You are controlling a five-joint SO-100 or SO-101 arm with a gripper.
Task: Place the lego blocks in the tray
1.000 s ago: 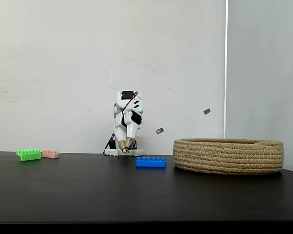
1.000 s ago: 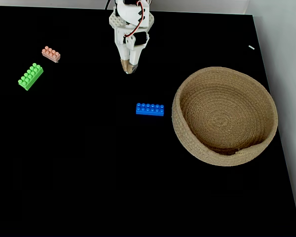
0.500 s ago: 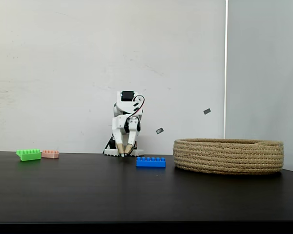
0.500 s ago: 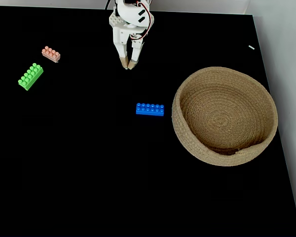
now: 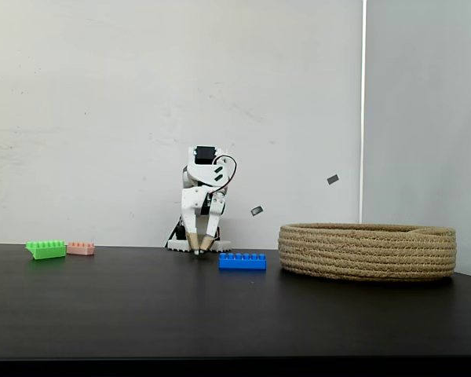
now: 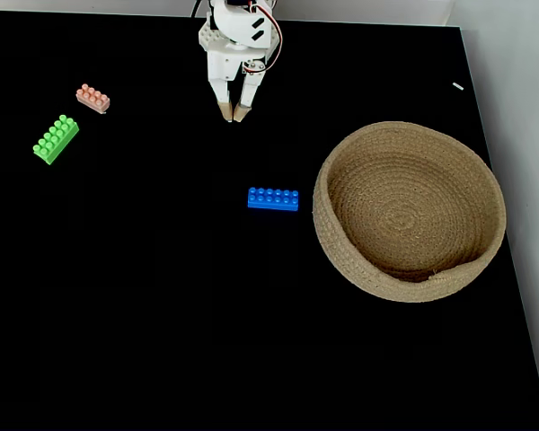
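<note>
A long blue lego block (image 6: 273,198) (image 5: 242,261) lies flat on the black table just left of the tray (image 6: 410,210) (image 5: 367,250), a wide round basket of coiled tan rope. At the table's left a green block (image 6: 56,138) (image 5: 45,249) and a small pink block (image 6: 92,97) (image 5: 80,247) lie near each other. My white gripper (image 6: 234,116) (image 5: 199,250) hangs at the back of the table, tips pointing down close to the surface, open a little with nothing between its fingers. It is well behind the blue block.
The arm's white base (image 5: 190,244) stands at the table's far edge against a pale wall. The tray's rim rises well above the table. Bare dark tabletop (image 6: 207,323) spreads across the front half.
The gripper has turned at the wrist and its fingers have parted slightly. Its tips have drawn a little back toward the base. The blocks and tray have not moved.
</note>
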